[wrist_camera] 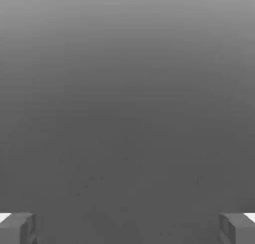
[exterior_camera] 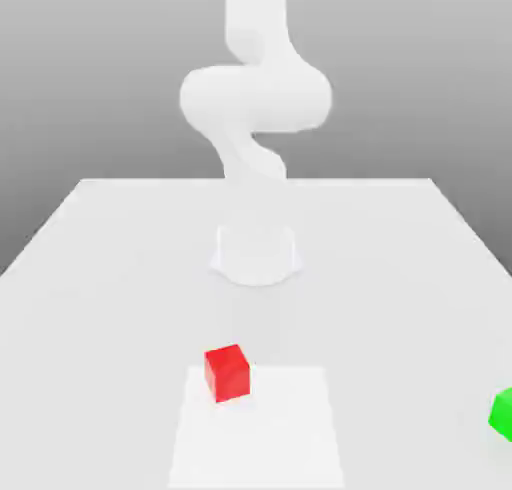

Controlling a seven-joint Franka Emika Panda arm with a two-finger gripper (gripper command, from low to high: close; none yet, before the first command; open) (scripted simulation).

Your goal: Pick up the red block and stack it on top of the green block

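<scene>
1. Red block (exterior_camera: 227,372): on the white table (exterior_camera: 120,278), near edge, just left of centre in the exterior view, sitting on the far left corner of a brighter square patch (exterior_camera: 258,428).
2. Green block (exterior_camera: 503,414): at the exterior view's right edge, near side, well apart from the red block.
3. Gripper (wrist_camera: 127,227): fingers (wrist_camera: 19,227) spread wide, nothing between them.
4. Arm (exterior_camera: 255,98): rises from its base (exterior_camera: 256,254) at the table's middle, behind the red block.

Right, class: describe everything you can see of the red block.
The red block is a small, bright red cube with plain, smooth faces. It sits flat on the white table, turned slightly so that two side faces and its top show. It rests at the far edge of a paler square patch. Nothing else touches it.
</scene>
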